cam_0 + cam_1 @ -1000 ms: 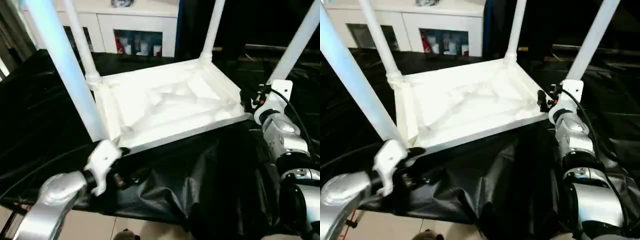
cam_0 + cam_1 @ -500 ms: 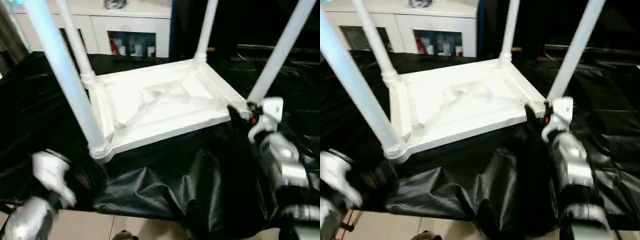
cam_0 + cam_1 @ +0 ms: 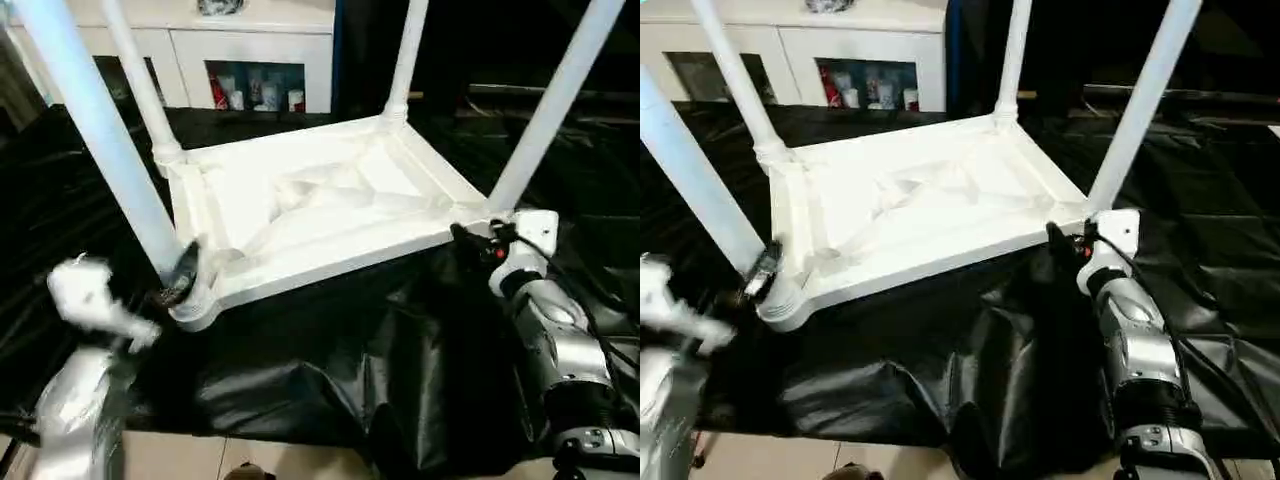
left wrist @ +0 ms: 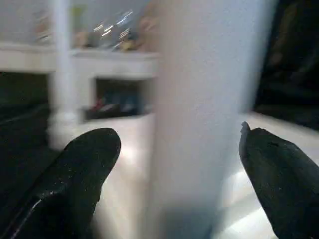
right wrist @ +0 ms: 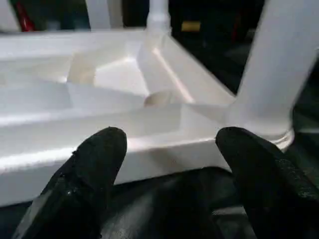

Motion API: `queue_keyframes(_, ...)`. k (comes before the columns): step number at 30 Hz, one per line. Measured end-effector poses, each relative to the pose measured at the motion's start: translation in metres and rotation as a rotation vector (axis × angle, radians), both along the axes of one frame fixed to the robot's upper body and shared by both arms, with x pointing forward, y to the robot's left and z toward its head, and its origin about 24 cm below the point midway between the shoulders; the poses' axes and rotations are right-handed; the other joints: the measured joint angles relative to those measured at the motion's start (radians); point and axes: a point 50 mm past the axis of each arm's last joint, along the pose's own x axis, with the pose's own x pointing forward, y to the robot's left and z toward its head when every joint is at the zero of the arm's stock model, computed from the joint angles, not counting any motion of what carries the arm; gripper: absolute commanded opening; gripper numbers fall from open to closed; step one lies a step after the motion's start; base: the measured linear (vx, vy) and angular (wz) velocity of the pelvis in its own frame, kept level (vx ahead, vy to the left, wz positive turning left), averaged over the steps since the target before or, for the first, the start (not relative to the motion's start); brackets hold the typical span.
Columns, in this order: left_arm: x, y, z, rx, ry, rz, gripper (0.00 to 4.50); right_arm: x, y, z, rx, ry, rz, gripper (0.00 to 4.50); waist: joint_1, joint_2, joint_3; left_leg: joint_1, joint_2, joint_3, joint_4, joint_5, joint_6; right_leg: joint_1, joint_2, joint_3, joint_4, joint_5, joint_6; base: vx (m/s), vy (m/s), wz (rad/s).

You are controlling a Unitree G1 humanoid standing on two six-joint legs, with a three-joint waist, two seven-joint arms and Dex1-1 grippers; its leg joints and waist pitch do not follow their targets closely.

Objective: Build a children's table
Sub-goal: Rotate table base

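Left end effector [image 4: 174,164] now astride leg [image 4: 209,99]

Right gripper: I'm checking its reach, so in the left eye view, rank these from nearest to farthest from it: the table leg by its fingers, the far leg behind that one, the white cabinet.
From the right gripper:
1. Near right leg, rising from the tabletop corner right beside it.
2. Far right leg, at the tabletop's back corner.
3. White cabinet, against the back wall, beyond the black-draped table.

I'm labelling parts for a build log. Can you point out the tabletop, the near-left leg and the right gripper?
tabletop [image 3: 330,215]: left eye view, on its ribbed underside.
near-left leg [image 3: 95,130]: left eye view, midway up the tube.
right gripper [image 5: 172,164]: right wrist view, between its fingertips, jaws open.
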Motion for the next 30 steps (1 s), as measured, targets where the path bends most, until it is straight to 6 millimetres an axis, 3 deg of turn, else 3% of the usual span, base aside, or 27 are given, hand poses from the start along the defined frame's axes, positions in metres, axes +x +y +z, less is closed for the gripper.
queue_keyframes(6,0.006,-0.028,0.01,-0.1,0.016,-0.249,4.48,0.005,0.005,-0.013,-0.066,0.116,-0.014,3.54,0.016,0.0,0.0,0.0,0.0,0.0,0.001,0.0,0.0,0.0,0.0,0.0,0.002,0.0,-0.001,0.0,0.0,0.0)
queue_keyframes(12,-0.008,-0.048,0.016,-0.178,0.104,-0.567,4.48,0.013,0.008,-0.013,-0.065,0.138,-0.013,3.54,0.014,-0.003,-0.001,0.002,0.0,0.002,0.004,0.0,0.0,-0.001,0.0,0.003,0.008,0.0,0.0,0.0,0.0,0.0)
queue_keyframes(15,-0.015,-0.063,0.017,-0.187,0.151,-0.733,4.48,0.016,0.011,-0.012,-0.065,0.15,-0.006,3.54,0.008,-0.005,0.0,0.004,0.0,0.004,0.006,0.0,0.0,-0.001,0.0,0.006,0.013,-0.001,0.001,0.0,0.0,0.0)
queue_keyframes(20,-0.011,-0.085,0.025,-0.201,0.15,-0.867,4.48,0.019,0.022,-0.018,-0.087,0.185,0.035,3.54,-0.007,-0.013,0.0,0.004,0.0,0.005,0.006,0.002,-0.002,-0.001,0.0,0.007,0.016,-0.001,0.001,0.0,0.0,0.0)
queue_keyframes(24,0.001,-0.112,0.045,-0.22,0.069,-0.971,4.48,0.025,0.041,-0.017,-0.074,0.188,0.085,3.54,-0.02,-0.014,0.001,0.007,-0.001,0.005,0.008,0.002,-0.002,-0.001,0.0,0.009,0.016,-0.001,0.001,0.0,0.0,0.0)
queue_keyframes(30,0.012,-0.138,0.05,-0.253,0.071,-1.061,4.48,0.027,0.06,-0.019,-0.064,0.185,0.138,3.54,-0.04,-0.017,0.0,0.004,-0.001,0.004,0.009,0.002,-0.002,-0.002,0.0,0.009,0.016,0.0,0.0,0.0,0.0,0.0)
